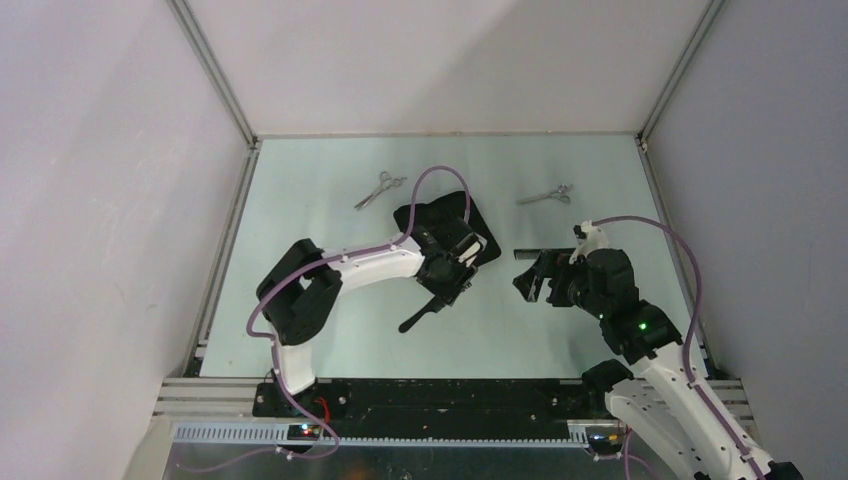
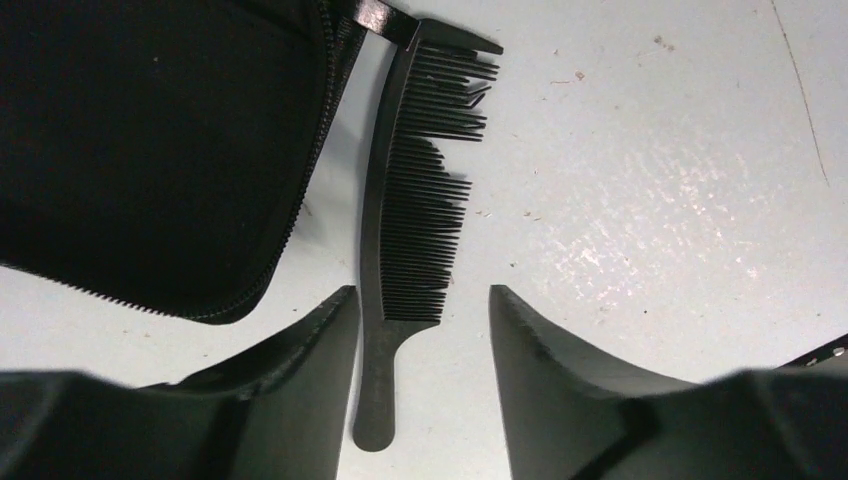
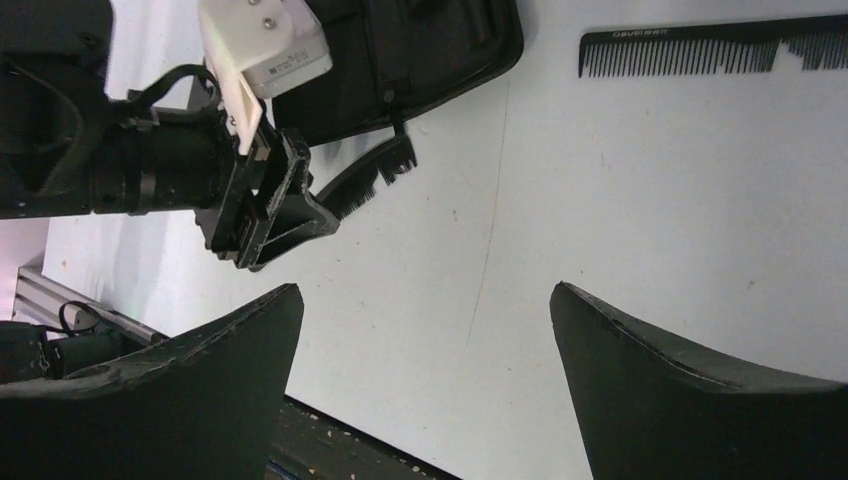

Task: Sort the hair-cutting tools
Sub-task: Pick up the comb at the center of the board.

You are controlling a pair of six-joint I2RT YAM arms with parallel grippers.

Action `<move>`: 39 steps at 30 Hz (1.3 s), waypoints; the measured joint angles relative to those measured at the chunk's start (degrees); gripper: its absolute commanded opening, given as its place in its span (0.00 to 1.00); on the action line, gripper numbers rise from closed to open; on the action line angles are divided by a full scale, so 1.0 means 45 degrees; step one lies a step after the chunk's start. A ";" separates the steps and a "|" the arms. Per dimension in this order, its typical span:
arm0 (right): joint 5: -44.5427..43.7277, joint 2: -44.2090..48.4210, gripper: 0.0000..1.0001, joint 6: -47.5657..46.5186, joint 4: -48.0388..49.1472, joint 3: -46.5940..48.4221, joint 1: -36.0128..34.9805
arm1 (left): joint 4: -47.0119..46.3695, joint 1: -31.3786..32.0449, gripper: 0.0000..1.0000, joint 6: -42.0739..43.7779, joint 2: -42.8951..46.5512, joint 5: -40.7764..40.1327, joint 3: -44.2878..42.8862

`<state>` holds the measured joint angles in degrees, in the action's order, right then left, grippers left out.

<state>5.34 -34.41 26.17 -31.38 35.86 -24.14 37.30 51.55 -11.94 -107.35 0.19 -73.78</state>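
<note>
Looking down from above, the pale tabletop (image 1: 500,340) carries two silver scissors along its far side, one pair (image 1: 379,189) toward the left and the other (image 1: 546,194) toward the right, well apart. The black zip case (image 1: 412,217) lies between them and nearer, partly under the left arm (image 1: 370,262). The left fingers (image 1: 452,278) hang just in front of the case, over the handled comb (image 1: 415,317), whose handle sticks out toward the arm bases. The right fingers (image 1: 533,280) hover well above the right half of the tabletop.

From the left wrist, the handled comb lies flat on the tabletop just beside the case's zipped edge. Its handle runs between the fingers, which stand apart and do not clamp it.

From the right wrist, the fingers are spread wide with only bare tabletop between them. The straight flat comb (image 3: 700,50) lies beyond them toward the upper right. The case and the left fingers show at upper left, with the handled comb's teeth poking out beside them.
</note>
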 measured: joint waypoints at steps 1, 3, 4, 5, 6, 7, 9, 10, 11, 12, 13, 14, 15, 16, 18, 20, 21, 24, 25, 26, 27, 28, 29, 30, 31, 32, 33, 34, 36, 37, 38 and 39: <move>0.0107 0.0000 0.99 0.0053 0.0058 -0.0073 0.0000 | 0.0005 0.0005 0.62 0.0015 0.0092 -0.0015 0.0000; 0.0267 -0.0015 0.99 0.0146 0.0107 -0.0185 0.0000 | 0.0010 0.0005 0.65 0.0087 0.0214 -0.0063 0.0000; 0.0330 -0.0039 0.99 0.0180 0.0155 -0.0243 0.0000 | 0.0015 0.0005 0.67 0.0112 0.0228 -0.0092 0.0000; 0.0379 -0.0049 0.99 0.0185 0.0199 -0.0301 0.0000 | 0.0010 0.0005 0.67 0.0146 0.0233 -0.0117 0.0000; 0.0423 -0.0073 0.99 0.0194 0.0214 -0.0340 0.0000 | 0.0024 0.0005 0.68 0.0223 0.0233 -0.0131 0.0000; 0.0471 -0.0097 0.99 0.0209 0.0262 -0.0389 0.0000 | 0.0058 0.0005 0.68 0.0282 0.0228 -0.0155 0.0000; 0.0554 -0.0131 0.99 0.0243 0.0306 -0.0476 0.0000 | 0.0117 0.0005 0.67 0.0427 0.0180 -0.0233 -0.0049; 0.0588 -0.0146 0.99 0.0257 0.0306 -0.0510 0.0000 | 0.0155 0.0005 0.67 0.0486 0.0102 -0.0238 -0.0112; 0.0602 -0.0151 0.99 0.0272 0.0316 -0.0544 0.0000 | 0.0180 0.0005 0.67 0.0559 0.0019 -0.0248 -0.0175; 0.0612 -0.0151 0.99 0.0277 0.0325 -0.0563 0.0000 | 0.0204 0.0005 0.66 0.0617 -0.0083 -0.0248 -0.0238; 0.0627 -0.0160 0.99 0.0277 0.0350 -0.0593 0.0000 | 0.0248 0.0005 0.65 0.0685 -0.0214 -0.0248 -0.0330; 0.0661 -0.0199 0.99 0.0282 0.0379 -0.0612 0.0000 | 0.0277 0.0005 0.65 0.0767 -0.0350 -0.0243 -0.0408; 0.0699 -0.0248 0.99 0.0287 0.0384 -0.0617 0.0000 | 0.0306 0.0005 0.64 0.0792 -0.0471 -0.0243 -0.0466; 0.0719 -0.0335 0.99 0.0301 0.0408 -0.0617 0.0000 | 0.0340 0.0015 0.64 0.0831 -0.0583 -0.0243 -0.0520; 0.0797 -0.0500 0.99 0.0364 0.0495 -0.0622 0.0000 | 0.0432 0.0019 0.62 0.0913 -0.0865 -0.0243 -0.0661; 0.0903 -0.0680 0.99 0.0486 0.0646 -0.0646 0.0000 | 0.0568 0.0053 0.61 0.1005 -0.1151 -0.0248 -0.0816; 0.0962 -0.0797 0.99 0.0534 0.0709 -0.0665 0.0000 | 0.0656 0.0078 0.60 0.1010 -0.1214 -0.0248 -0.0947; 0.1117 -0.1205 0.99 0.0670 0.0835 -0.0753 0.0000 | 0.0831 0.0141 0.57 0.1093 -0.1457 -0.0243 -0.1248; 0.1190 -0.1360 0.99 0.0748 0.0908 -0.0787 0.0000 | 0.0923 0.0160 0.55 0.1103 -0.1525 -0.0238 -0.1341; 0.1263 -0.1525 0.99 0.0831 0.0971 -0.0816 0.0000 | 0.1020 0.0180 0.53 0.1103 -0.1588 -0.0238 -0.1438; 0.1326 -0.1715 0.99 0.0894 0.1044 -0.0840 0.0000 | 0.1083 0.0185 0.50 0.1103 -0.1642 -0.0238 -0.1501; 0.1394 -0.1933 0.99 0.1001 0.1122 -0.0855 0.0000 | 0.1175 0.0194 0.49 0.1098 -0.1690 -0.0233 -0.1574; 0.1477 -0.2186 0.99 0.1141 0.1234 -0.0869 0.0000 | 0.1248 0.0209 0.47 0.1098 -0.1744 -0.0223 -0.1651; 0.1559 -0.2414 0.99 0.1239 0.1336 -0.0874 -0.0005 | 0.1292 0.0219 0.44 0.1088 -0.1783 -0.0223 -0.1700; 0.1617 -0.2681 0.99 0.1404 0.1457 -0.0879 -0.0019 | 0.1331 0.0228 0.43 0.1083 -0.1807 -0.0209 -0.1734; 0.1690 -0.2943 0.99 0.1545 0.1593 -0.0899 -0.0034 | 0.1360 0.0243 0.40 0.1088 -0.1812 -0.0209 -0.1749; 0.1719 -0.3162 0.99 0.1729 0.1719 -0.0933 -0.0049 | 0.1375 0.0262 0.39 0.1083 -0.1817 -0.0214 -0.1753; 0.1758 -0.3322 0.99 0.1885 0.1860 -0.0986 -0.0063 | 0.1384 0.0272 0.35 0.1078 -0.1817 -0.0219 -0.1753; 0.1841 -0.3628 0.99 0.2322 0.2302 -0.1180 -0.0102 | 0.1399 0.0296 0.30 0.1073 -0.1817 -0.0248 -0.1749; 0.1875 -0.3735 0.99 0.2516 0.2467 -0.1263 -0.0117 | 0.1394 0.0296 0.29 0.1073 -0.1817 -0.0243 -0.1749; 0.1933 -0.3886 0.99 0.2769 0.2778 -0.1399 -0.0146 | 0.1375 0.0301 0.27 0.1054 -0.1817 -0.0214 -0.1729; 0.1977 -0.4031 0.99 0.2968 0.3041 -0.1525 -0.0189 | 0.1350 0.0301 0.26 0.1039 -0.1812 -0.0199 -0.1715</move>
<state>14.24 -52.56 39.53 -17.69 28.99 -24.99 43.38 52.90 -7.27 -115.50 -0.71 -81.49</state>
